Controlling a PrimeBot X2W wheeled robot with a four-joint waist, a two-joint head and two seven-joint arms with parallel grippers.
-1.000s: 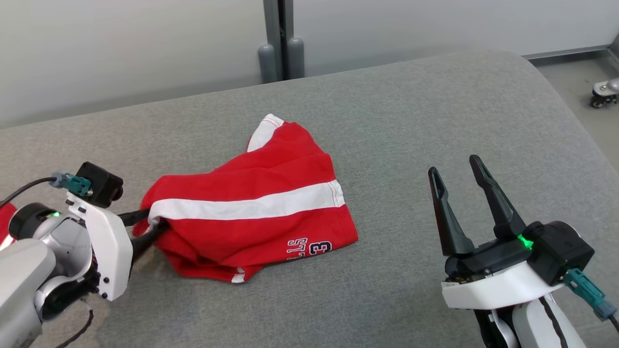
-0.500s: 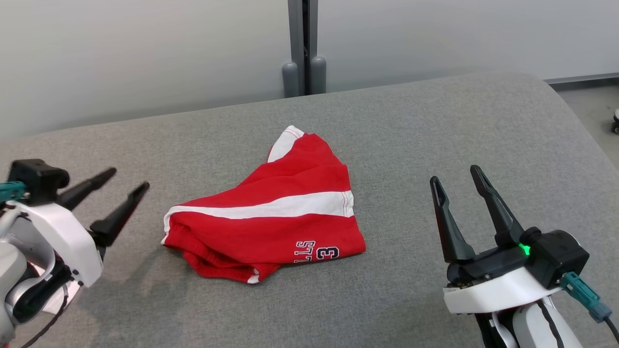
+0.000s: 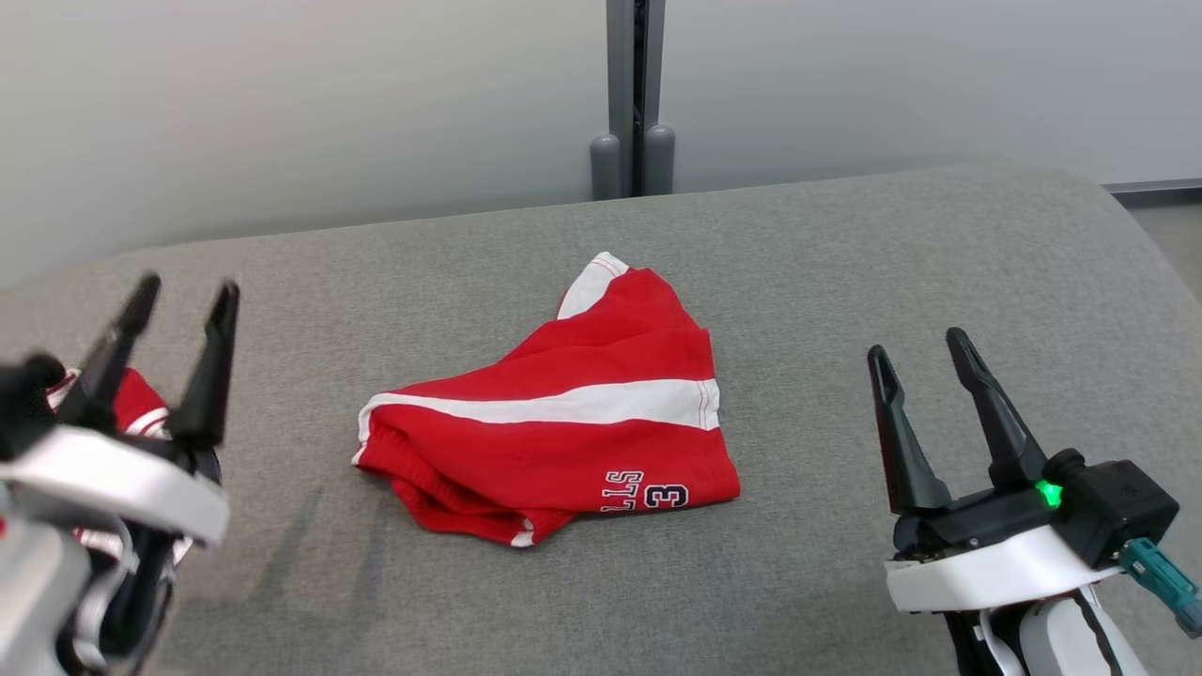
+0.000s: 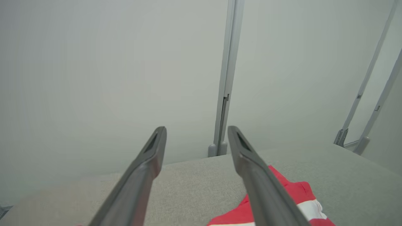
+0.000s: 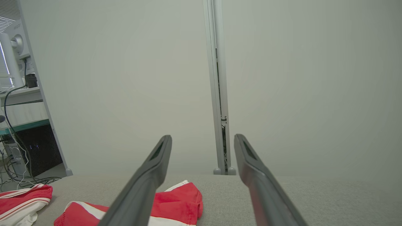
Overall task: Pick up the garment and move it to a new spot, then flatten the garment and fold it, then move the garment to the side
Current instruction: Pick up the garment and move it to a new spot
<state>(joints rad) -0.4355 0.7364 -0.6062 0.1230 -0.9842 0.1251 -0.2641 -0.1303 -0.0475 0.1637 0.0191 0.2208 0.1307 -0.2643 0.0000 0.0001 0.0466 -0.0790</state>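
Observation:
The garment [image 3: 563, 451] is a red piece with a white stripe and dark lettering. It lies crumpled and partly folded over on the middle of the grey padded surface [image 3: 845, 263]. My left gripper [image 3: 188, 291] is open at the lower left, raised and well clear of the garment's left edge, with nothing between its fingers. My right gripper [image 3: 917, 347] is open at the lower right, apart from the garment. In the left wrist view the left gripper [image 4: 196, 130] points at the wall, with the garment [image 4: 298, 191] low on the right. The right gripper [image 5: 203, 138] sees the garment [image 5: 179, 201] to its lower left.
A second red and white piece of clothing [image 3: 131, 399] lies at the surface's far left, partly behind my left gripper, and appears again [image 5: 22, 196] in the right wrist view. A grey post [image 3: 634, 94] stands against the wall behind. A desk with computer gear [image 5: 19, 94] stands beyond the left end.
My left gripper let go of the garment's left edge, opened and drew back up and to the left. The garment stayed crumpled. The camera turned, shifting the whole picture right.

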